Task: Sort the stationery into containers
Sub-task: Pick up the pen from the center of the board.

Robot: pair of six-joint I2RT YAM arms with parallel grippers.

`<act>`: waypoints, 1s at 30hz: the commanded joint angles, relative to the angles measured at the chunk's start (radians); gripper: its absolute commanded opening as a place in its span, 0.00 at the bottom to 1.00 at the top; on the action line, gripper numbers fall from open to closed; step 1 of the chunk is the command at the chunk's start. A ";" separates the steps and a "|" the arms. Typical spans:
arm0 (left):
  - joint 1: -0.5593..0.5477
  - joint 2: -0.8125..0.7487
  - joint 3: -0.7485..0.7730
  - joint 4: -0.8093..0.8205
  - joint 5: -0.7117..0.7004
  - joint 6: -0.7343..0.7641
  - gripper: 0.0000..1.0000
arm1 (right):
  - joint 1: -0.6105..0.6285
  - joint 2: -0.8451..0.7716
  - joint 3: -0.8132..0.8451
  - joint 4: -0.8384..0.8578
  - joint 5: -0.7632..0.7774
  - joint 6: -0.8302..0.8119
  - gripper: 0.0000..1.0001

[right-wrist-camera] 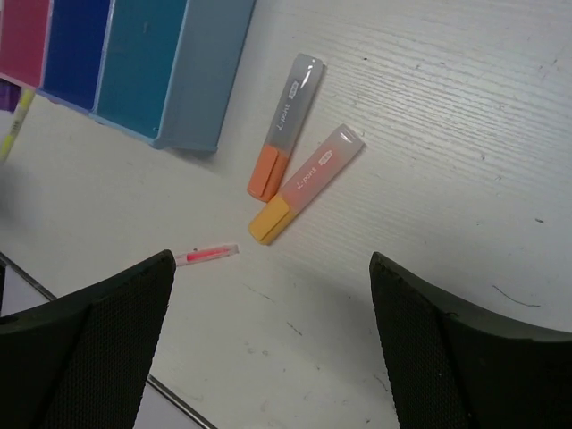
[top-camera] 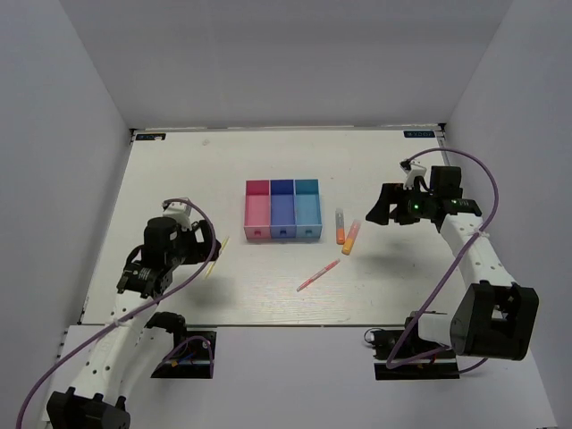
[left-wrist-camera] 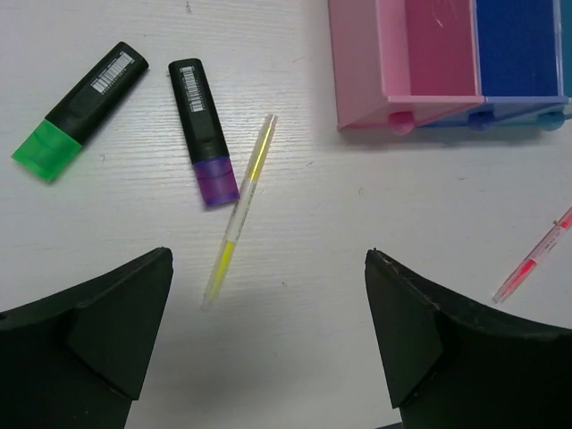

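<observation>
The three joined bins, pink [top-camera: 257, 210], blue-violet [top-camera: 282, 208] and cyan [top-camera: 307, 207], stand mid-table and look empty. Two orange-tipped highlighters [top-camera: 340, 226] [top-camera: 350, 237] lie just right of them, and the thin pink pen [top-camera: 319, 275] lies nearer the front. My left gripper [top-camera: 204, 243] is open and empty above the pale-yellow stick [left-wrist-camera: 239, 210]. The purple marker [left-wrist-camera: 204, 132] and green marker [left-wrist-camera: 79, 112] lie beyond the stick. My right gripper [top-camera: 380, 207] is open and empty, hovering right of the highlighters [right-wrist-camera: 286, 125] [right-wrist-camera: 308, 183].
The left arm hides the green and purple markers in the top view. The pink bin [left-wrist-camera: 420, 63] is up and right of the left gripper [left-wrist-camera: 268, 259]. The cyan bin [right-wrist-camera: 147, 63] is up and left of the right gripper [right-wrist-camera: 273, 259]. White walls enclose the table.
</observation>
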 commanded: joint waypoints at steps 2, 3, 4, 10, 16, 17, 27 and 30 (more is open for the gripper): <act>-0.002 0.018 0.021 -0.011 0.001 0.011 0.99 | -0.005 -0.031 -0.016 0.009 -0.097 0.016 0.90; -0.002 0.029 0.024 -0.014 -0.001 0.013 0.99 | -0.008 -0.041 -0.019 0.016 -0.105 0.002 0.90; -0.004 0.037 0.026 -0.014 -0.005 0.013 0.99 | -0.013 -0.046 -0.031 0.012 -0.115 -0.005 0.90; 0.001 0.208 0.067 0.009 -0.060 0.033 0.48 | -0.015 -0.115 -0.068 -0.011 -0.310 -0.182 0.00; 0.004 0.605 0.298 -0.092 -0.236 0.080 0.42 | -0.011 -0.150 -0.051 -0.039 -0.274 -0.219 0.90; 0.006 0.671 0.331 -0.092 -0.250 0.093 0.46 | -0.010 -0.166 -0.056 -0.039 -0.273 -0.225 0.90; 0.070 1.020 0.520 -0.063 -0.358 0.226 0.68 | -0.013 -0.203 -0.056 -0.060 -0.319 -0.266 0.89; 0.096 1.069 0.563 -0.066 -0.355 0.261 0.69 | -0.016 -0.207 -0.051 -0.070 -0.320 -0.275 0.89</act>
